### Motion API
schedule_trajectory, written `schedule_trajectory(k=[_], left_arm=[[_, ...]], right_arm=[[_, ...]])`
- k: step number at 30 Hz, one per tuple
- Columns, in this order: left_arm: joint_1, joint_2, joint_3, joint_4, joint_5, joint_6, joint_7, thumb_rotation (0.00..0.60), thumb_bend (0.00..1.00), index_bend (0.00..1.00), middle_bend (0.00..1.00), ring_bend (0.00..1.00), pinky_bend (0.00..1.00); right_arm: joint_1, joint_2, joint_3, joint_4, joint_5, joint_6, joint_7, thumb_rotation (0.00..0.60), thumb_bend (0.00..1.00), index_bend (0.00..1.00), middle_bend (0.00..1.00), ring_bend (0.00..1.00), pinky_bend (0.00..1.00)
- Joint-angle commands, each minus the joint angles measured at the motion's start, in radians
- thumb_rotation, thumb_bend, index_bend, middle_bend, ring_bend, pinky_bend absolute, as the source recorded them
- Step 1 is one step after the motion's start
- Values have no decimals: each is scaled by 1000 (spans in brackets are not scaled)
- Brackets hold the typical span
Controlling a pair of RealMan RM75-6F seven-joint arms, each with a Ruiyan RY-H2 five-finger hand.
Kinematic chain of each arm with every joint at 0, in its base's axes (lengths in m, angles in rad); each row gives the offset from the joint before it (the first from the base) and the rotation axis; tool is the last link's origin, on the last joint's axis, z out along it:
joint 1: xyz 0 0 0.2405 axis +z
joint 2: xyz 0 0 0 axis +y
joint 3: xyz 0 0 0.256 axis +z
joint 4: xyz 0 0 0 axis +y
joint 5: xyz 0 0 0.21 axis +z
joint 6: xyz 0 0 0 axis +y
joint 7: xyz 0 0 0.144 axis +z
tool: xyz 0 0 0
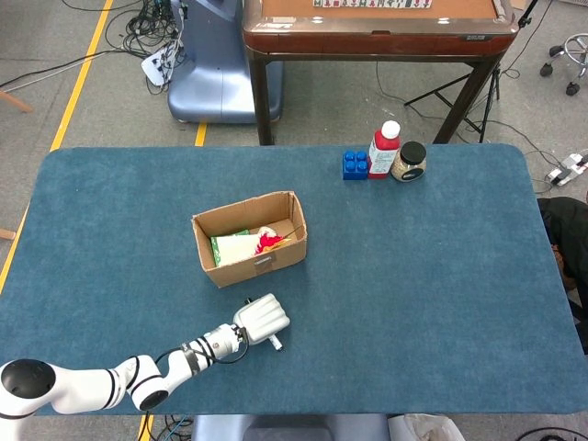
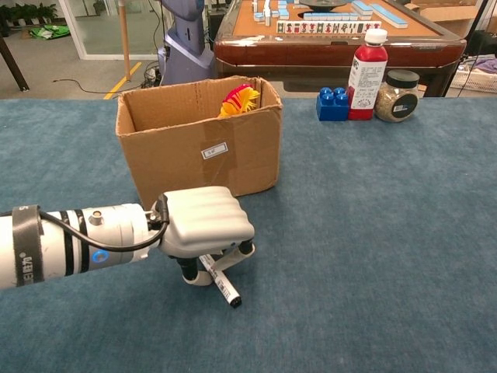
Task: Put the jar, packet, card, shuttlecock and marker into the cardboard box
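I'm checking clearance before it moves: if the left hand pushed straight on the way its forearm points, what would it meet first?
Probably nothing: past the left hand and its marker lies bare table; the cardboard box sits off that line.

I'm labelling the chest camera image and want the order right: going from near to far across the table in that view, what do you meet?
Marker under the left hand → cardboard box with the shuttlecock poking out → at the far edge, the blue block, red bottle and jar, side by side.
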Motion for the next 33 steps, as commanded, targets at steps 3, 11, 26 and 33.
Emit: schedule_trajectory(k=[3,11,26,33], left_arm=[[-4,-2,-2,0,-2,-3,2,600,167,598,1000,1000,1000],[-10,-17,-4,4,-10,-9,13,600,167,535,1000,1000,1000],[-16,-45,4,27,-3,-9,14,600,167,568,1000,1000,1000],[-18,-50,9,34,10,-2,12,600,167,661,973,999,1000]], right_arm=[[1,0,1,1,1,-2,1,600,191,257,351,262,392],[-4,1,2,2,2,4,8,600,191,257,351,262,392],[-12,2,4,7,0,13,24,600,191,257,351,262,392],[-14,2,4,9,-1,16,27,600,191,257,351,262,392]])
